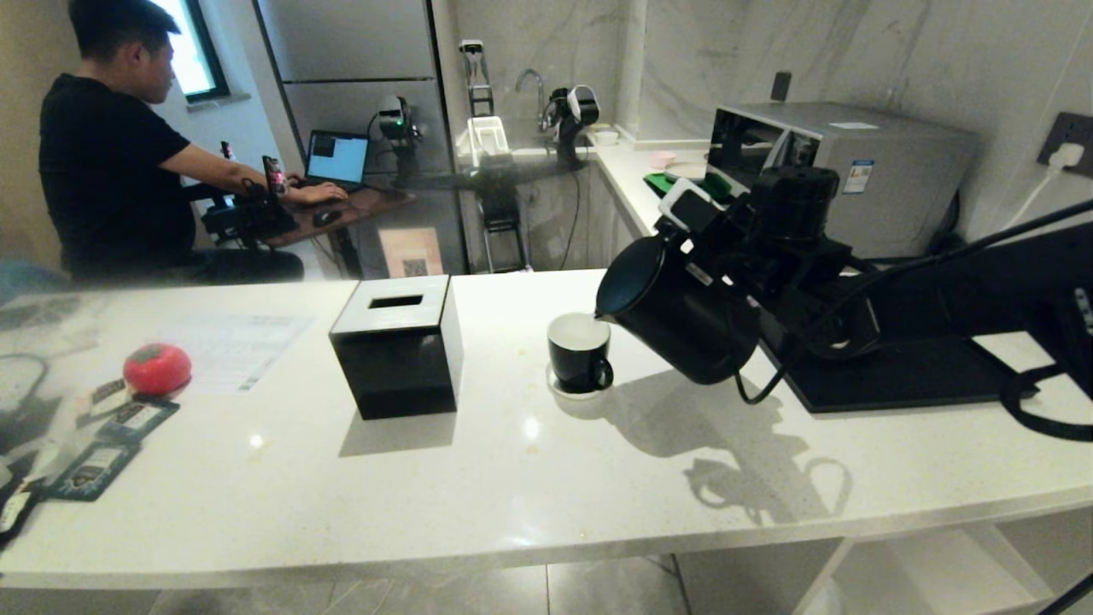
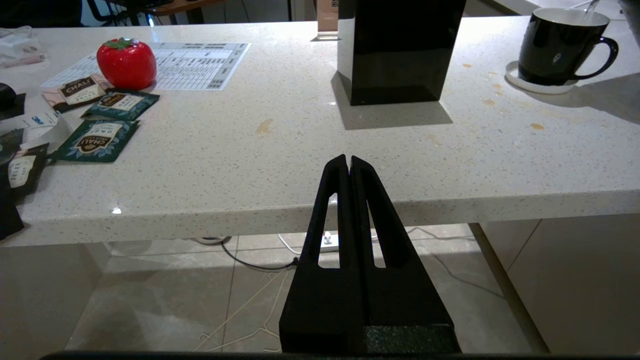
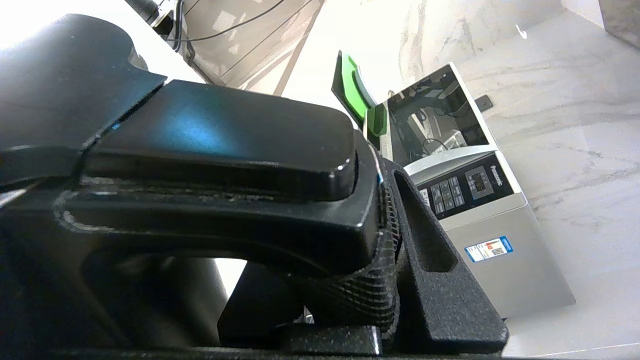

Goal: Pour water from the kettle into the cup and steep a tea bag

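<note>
The pouring step is in hand: the kettle [image 1: 679,312] is gripped at its handle by the right tool [image 3: 385,235] and tilted, its spout just above the cup [image 1: 579,352] on the tabletop [image 1: 529,444]. The left tool [image 2: 349,167] is held closed and empty, well apart from the cup. Next, the kettle is to be righted; tea-bag packets can be seen at the counter's left end.

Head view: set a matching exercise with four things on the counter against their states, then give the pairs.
Things:
1. kettle
2. cup
3. tissue box
4. left hand

States:
A. upright on a white saucer, under the spout
B. shut, empty, off the counter's front edge
C. tilted, held by the right hand
D. black cube standing left of the cup

Pairs: 1-C, 2-A, 3-D, 4-B
</note>
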